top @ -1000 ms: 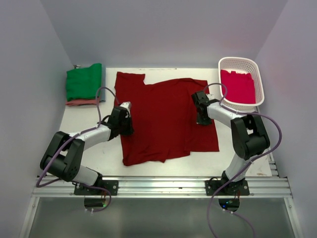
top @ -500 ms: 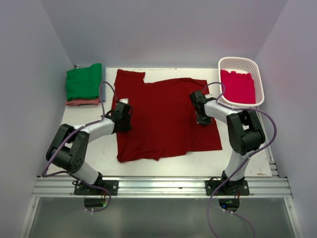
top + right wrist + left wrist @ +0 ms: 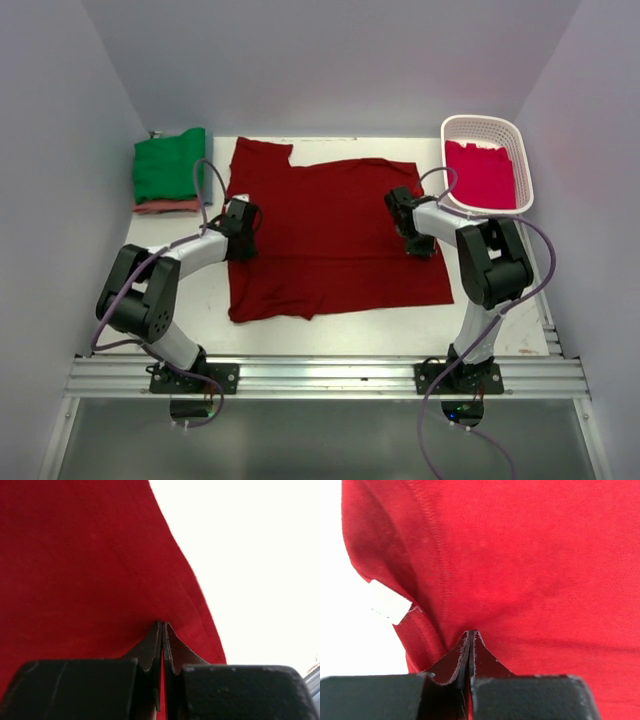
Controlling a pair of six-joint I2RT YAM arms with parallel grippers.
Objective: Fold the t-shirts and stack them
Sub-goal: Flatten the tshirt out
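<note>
One table (image 3: 210, 315) bears one dark red t-shirt (image 3: 330, 235), spread flat at its middle. One white lattice basket (image 3: 485, 122) at the far right holds one crimson-pink t-shirt (image 3: 482, 175). At the far left, one folded green t-shirt (image 3: 168, 165) lies on one salmon-pink t-shirt (image 3: 160, 207). The left gripper (image 3: 471, 635) and right gripper (image 3: 162, 627) each pinch the red cloth's side edges.

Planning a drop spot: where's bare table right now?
Free: strip between red shirt hem and near rail; narrow far strip behind the shirt, left of basket. Crowded: shirt's sides, under left arm and right arm.
</note>
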